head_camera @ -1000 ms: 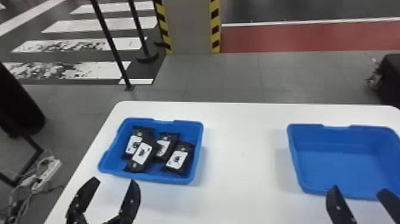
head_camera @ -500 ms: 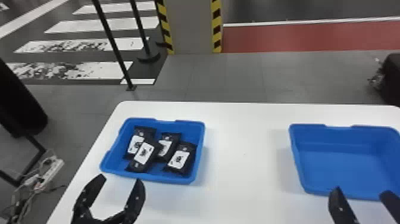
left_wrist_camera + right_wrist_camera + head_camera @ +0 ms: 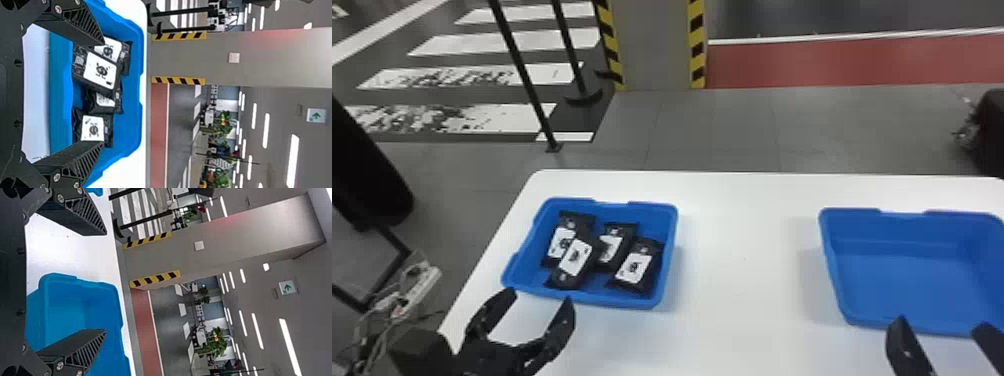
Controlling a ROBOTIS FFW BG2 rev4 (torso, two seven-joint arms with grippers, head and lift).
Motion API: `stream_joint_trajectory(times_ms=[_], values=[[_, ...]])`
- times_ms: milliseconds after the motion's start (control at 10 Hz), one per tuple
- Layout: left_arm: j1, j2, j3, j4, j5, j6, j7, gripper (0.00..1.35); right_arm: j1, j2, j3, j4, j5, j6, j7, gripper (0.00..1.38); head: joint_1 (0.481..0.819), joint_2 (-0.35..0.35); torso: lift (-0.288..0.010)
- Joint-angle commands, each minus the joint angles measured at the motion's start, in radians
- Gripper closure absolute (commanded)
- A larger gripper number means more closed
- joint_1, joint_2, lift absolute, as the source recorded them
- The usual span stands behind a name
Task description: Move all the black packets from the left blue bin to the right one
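Several black packets [image 3: 634, 267] with white labels lie in the left blue bin [image 3: 612, 300], one resting partly over its neighbours. My left gripper [image 3: 541, 296] stands open just in front of that bin's near edge, holding nothing. In the left wrist view the left gripper [image 3: 103, 93] has its fingers spread, with the packets [image 3: 101, 70] seen between them in the bin [image 3: 135, 102]. The right blue bin [image 3: 907, 275] has no packets in it. At its near edge my right gripper [image 3: 939, 322] is open; the right wrist view shows the right gripper [image 3: 105, 282] spread wide, the bin [image 3: 107, 301] beyond.
Both bins stand on a white table [image 3: 742, 300], with bare tabletop between them. A power strip with cables [image 3: 417, 287] lies off the table's left side. Behind the table are black posts [image 3: 524, 75] and a pillar [image 3: 657, 45] with striped edges.
My left gripper has moved slightly forward and to the right, closer to the left bin. The right gripper looks nearly unmoved, and the packets lie as before.
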Motion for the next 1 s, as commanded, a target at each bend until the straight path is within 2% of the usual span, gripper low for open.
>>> stream_joint_trajectory(times_ms=[0, 200, 400, 500, 600, 800, 900], values=[[-0.061, 0.003, 0.044, 0.000, -0.032, 0.098, -0.022, 0.14, 0.005, 0.001, -0.001, 0.000, -0.003, 0.000, 0.000, 0.14, 0.695, 0.195, -0.110], [-0.166, 0.023, 0.079, 0.015, -0.087, 0.238, -0.083, 0.14, 0.005, 0.001, -0.001, 0.000, -0.005, 0.000, 0.000, 0.14, 0.695, 0.219, -0.110], [-0.250, 0.055, 0.077, 0.079, -0.104, 0.351, -0.119, 0.14, 0.005, 0.001, -0.001, 0.000, -0.005, 0.000, 0.002, 0.14, 0.695, 0.234, -0.110], [-0.311, 0.074, 0.076, 0.157, -0.115, 0.393, -0.163, 0.14, 0.005, 0.001, -0.001, 0.000, -0.006, 0.000, 0.002, 0.14, 0.695, 0.238, -0.110], [-0.360, 0.087, 0.076, 0.233, -0.127, 0.375, -0.201, 0.14, 0.005, 0.001, -0.001, 0.000, -0.006, 0.000, 0.000, 0.14, 0.695, 0.239, -0.110], [-0.414, 0.097, 0.079, 0.238, -0.156, 0.447, -0.217, 0.15, 0.007, 0.001, 0.000, 0.000, -0.006, 0.000, 0.002, 0.14, 0.695, 0.239, -0.110], [-0.461, 0.109, 0.076, 0.238, -0.194, 0.486, -0.254, 0.15, 0.007, 0.001, 0.000, 0.000, -0.006, 0.000, 0.002, 0.14, 0.695, 0.243, -0.110]])
